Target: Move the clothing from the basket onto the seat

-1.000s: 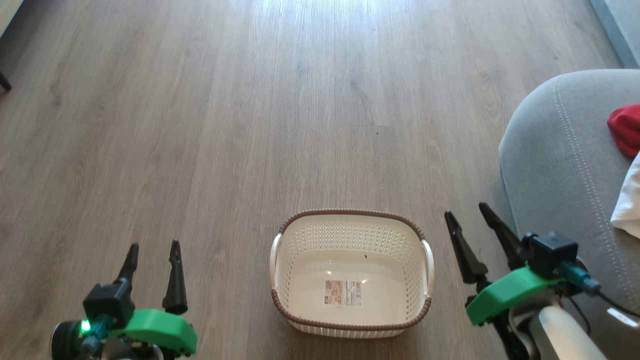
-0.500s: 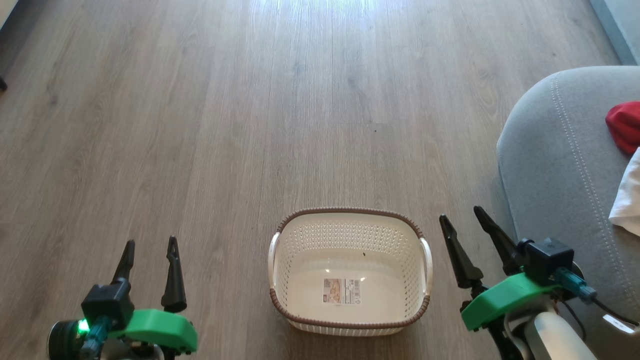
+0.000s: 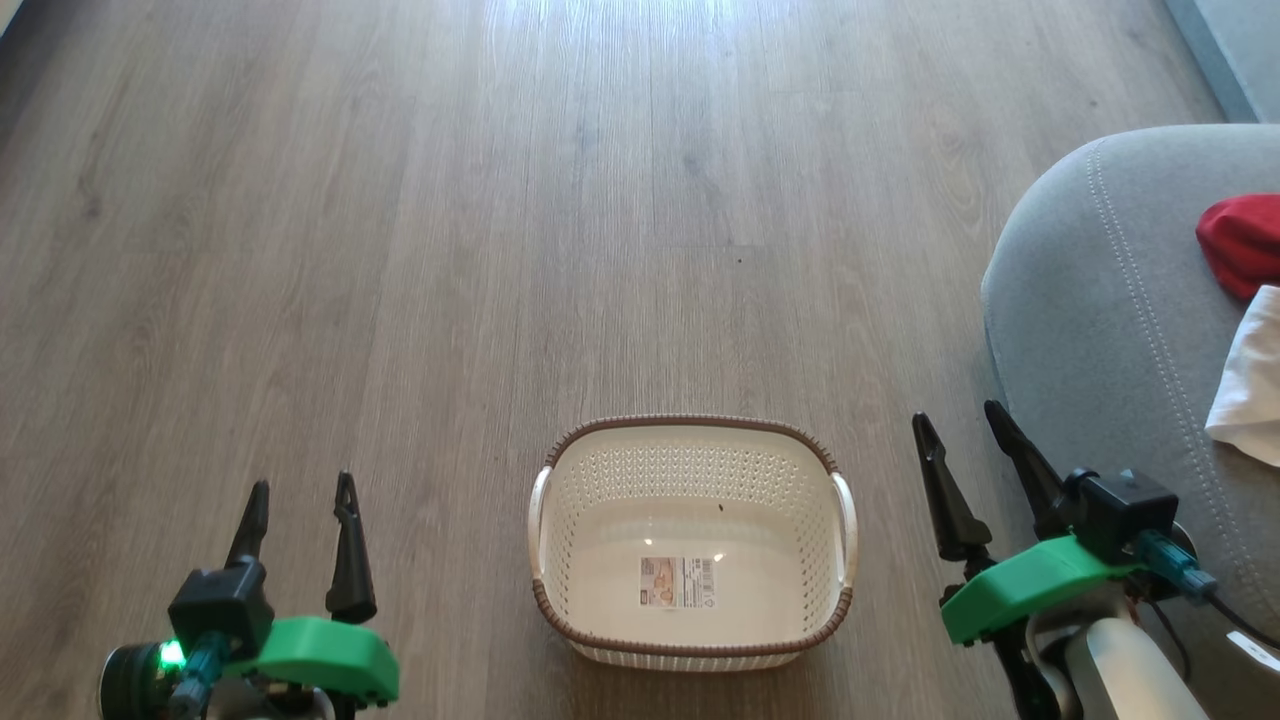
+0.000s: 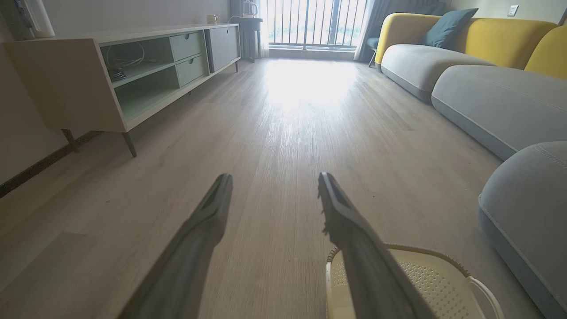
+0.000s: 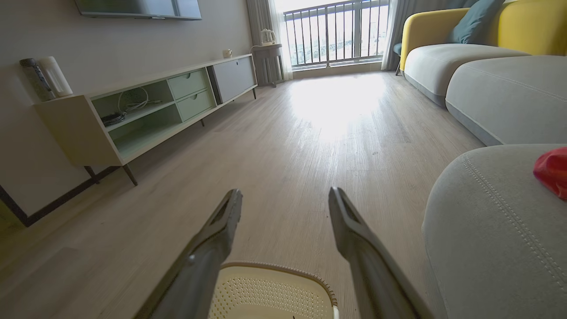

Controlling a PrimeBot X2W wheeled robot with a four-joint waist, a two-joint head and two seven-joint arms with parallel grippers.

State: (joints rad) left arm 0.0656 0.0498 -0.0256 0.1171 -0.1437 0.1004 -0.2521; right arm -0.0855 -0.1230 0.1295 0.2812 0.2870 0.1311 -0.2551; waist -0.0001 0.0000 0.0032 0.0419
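Note:
The cream basket (image 3: 690,655) with a brown rim stands on the wood floor, holding nothing but a sticker on its base; its rim also shows in the wrist views (image 4: 425,257) (image 5: 274,270). On the grey seat (image 3: 1100,300) at the right lie a red garment (image 3: 1245,240) and a white fabric piece (image 3: 1250,385); the red garment (image 5: 551,170) also shows in the right wrist view. My left gripper (image 3: 302,490) is open, left of the basket. My right gripper (image 3: 960,418) is open between basket and seat, with nothing between its fingers.
A low TV cabinet (image 4: 110,75) on thin legs stands along the left wall. A long sofa with grey cushions (image 4: 496,97) and yellow backs runs along the right. Bare wood floor (image 3: 600,200) stretches ahead to a balcony railing (image 5: 336,35).
The head view has shifted a little. My right gripper has moved slightly right toward the seat. The left gripper and basket stay put.

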